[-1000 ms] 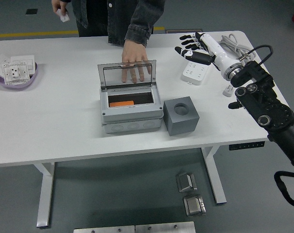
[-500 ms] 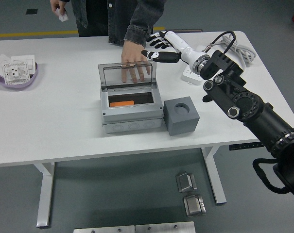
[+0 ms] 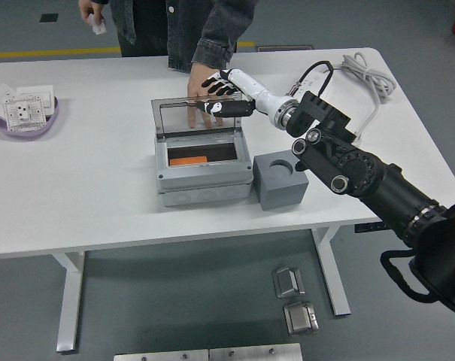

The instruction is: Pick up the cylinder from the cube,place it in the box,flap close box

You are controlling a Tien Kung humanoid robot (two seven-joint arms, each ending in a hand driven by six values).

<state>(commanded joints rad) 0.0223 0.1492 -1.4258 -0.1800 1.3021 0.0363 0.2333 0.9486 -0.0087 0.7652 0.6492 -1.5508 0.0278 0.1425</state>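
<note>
A grey box [image 3: 203, 171] stands mid-table with its clear lid [image 3: 197, 114] raised upright. An orange cylinder [image 3: 188, 160] lies inside the box. A grey cube [image 3: 280, 178] with an empty round hole on top stands just right of the box. My right hand [image 3: 221, 94] is open, its fingers spread, at the lid's upper right corner. A person's hand [image 3: 205, 94] rests flat on the table behind the lid, close to my hand. My left arm is out of view.
A purple dish [image 3: 1, 124] with white socket plates sits at the far left. A white cable [image 3: 366, 75] lies at the back right. The person stands at the far side. Metal parts lie on the floor.
My right arm has swung left from the power strip area to the box's raised lid. The person's hand, the box and the cube have not moved.
</note>
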